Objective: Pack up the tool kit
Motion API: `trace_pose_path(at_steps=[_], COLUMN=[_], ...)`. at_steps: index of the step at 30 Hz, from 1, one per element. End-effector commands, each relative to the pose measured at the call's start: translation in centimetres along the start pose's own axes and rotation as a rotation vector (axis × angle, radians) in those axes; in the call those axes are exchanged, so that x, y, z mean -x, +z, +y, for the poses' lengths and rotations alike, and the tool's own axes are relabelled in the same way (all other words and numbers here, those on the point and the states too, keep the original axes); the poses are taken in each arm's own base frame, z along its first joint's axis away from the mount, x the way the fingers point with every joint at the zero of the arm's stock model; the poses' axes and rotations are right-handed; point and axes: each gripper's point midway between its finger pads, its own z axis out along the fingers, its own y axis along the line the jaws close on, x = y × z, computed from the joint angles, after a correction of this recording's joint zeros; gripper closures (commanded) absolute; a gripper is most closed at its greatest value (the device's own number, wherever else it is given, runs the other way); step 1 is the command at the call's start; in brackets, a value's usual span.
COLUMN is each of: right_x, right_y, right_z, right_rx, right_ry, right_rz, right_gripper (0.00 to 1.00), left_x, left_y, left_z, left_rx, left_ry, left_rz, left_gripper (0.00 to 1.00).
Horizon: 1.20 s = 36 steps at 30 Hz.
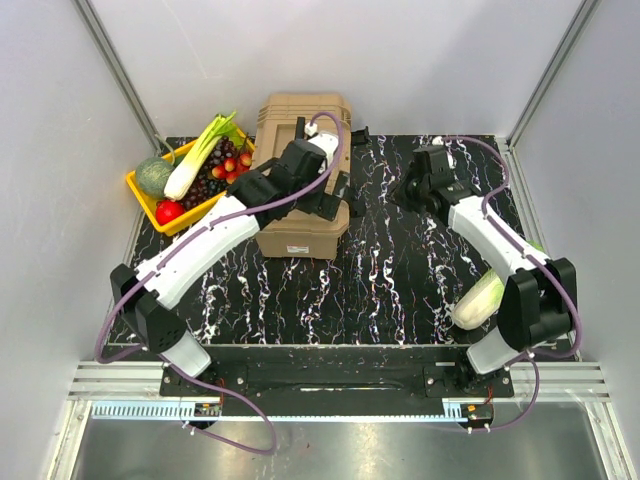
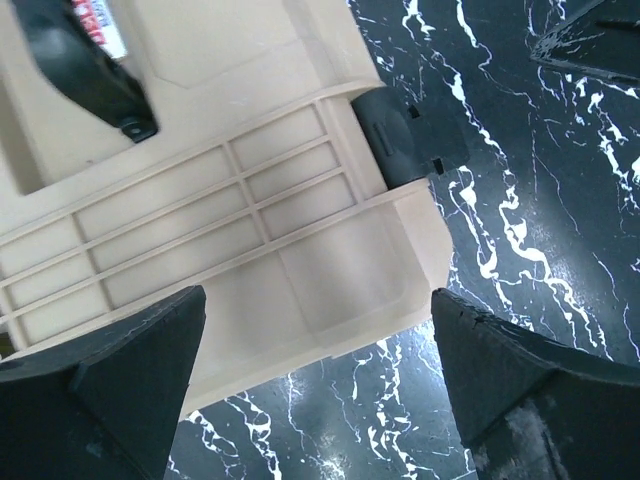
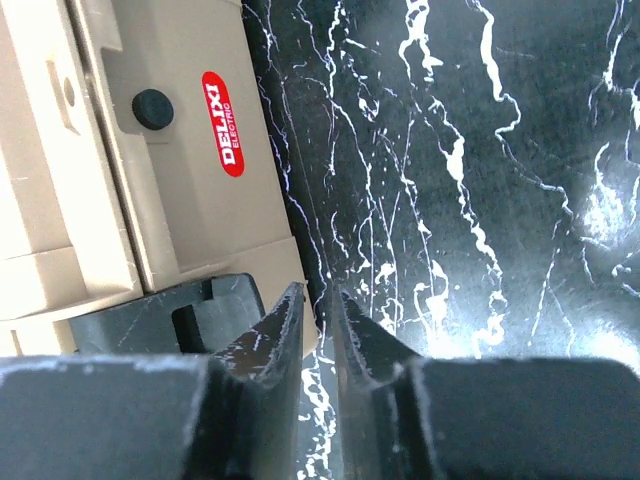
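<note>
Tan toolbox (image 1: 303,180) seen closed at upper centre of top view, on black marbled table (image 1: 400,280). Left gripper (image 2: 320,390) held wide open above box's ribbed lid corner, nothing gripped. Right gripper (image 3: 318,330) nearly closed, narrow gap left, nothing held, beside box's black latch (image 3: 195,315). Yellow produce tray (image 1: 165,205) at upper left.

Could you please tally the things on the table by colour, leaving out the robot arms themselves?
Tan: 1, the toolbox
Yellow: 1, the tray holding the produce
Green: 2, the leek and the round melon
Red: 1, the tomato
Dark red and purple: 1 heap of small fruit
Pale green: 1, the cabbage by the right arm
Total: 7
</note>
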Motion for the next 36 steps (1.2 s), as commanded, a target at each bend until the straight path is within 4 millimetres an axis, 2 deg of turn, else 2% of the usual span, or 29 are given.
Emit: trace_pose_path(at_steps=[1, 6, 10, 13, 18, 22, 26, 31, 36], right_x=[-0.3, -1.2, -2.2, -2.9, -4.2, -5.6, -7.0, -8.2, -9.7], right_y=[0.2, 1.1, 2.3, 3.4, 5.0, 5.9, 6.9, 8.1, 8.5], right_z=[-0.5, 1.2, 1.3, 1.1, 1.0, 1.9, 2.7, 4.5, 7.1], right_rx=[-0.082, -0.117, -0.176, -0.212, -0.249, -0.217, -0.174, -0.075, 0.067], right_ry=[-0.19, -0.366, -0.447, -0.491, -0.564, -0.587, -0.591, -0.555, -0.491], right_rz=[0.06, 0.119, 0.164, 0.204, 0.273, 0.317, 0.34, 0.332, 0.344], right_gripper=[0.83, 0.97, 1.0, 1.0, 1.0, 1.0, 1.0, 1.0, 1.0], left_x=[3.6, 1.9, -1.3, -3.5, -5.6, -7.7, -9.6, -10.5, -10.8], left_y=[-4.1, -3.8, -3.1, -2.3, -1.1, 0.4, 1.0, 1.2, 1.4], left_z=[3.0, 8.6, 13.2, 14.9, 14.2, 12.2, 11.2, 10.9, 9.7], left_rx=[0.051, 0.181, 0.28, 0.292, 0.222, 0.12, 0.08, 0.065, -0.003], left_ry=[-0.079, -0.199, -0.315, -0.348, -0.331, -0.346, -0.355, -0.345, -0.363], left_rz=[-0.126, -0.098, -0.043, -0.029, 0.005, 0.081, 0.133, 0.151, 0.156], left_gripper=[0.01, 0.01, 0.01, 0.01, 0.01, 0.01, 0.01, 0.01, 0.01])
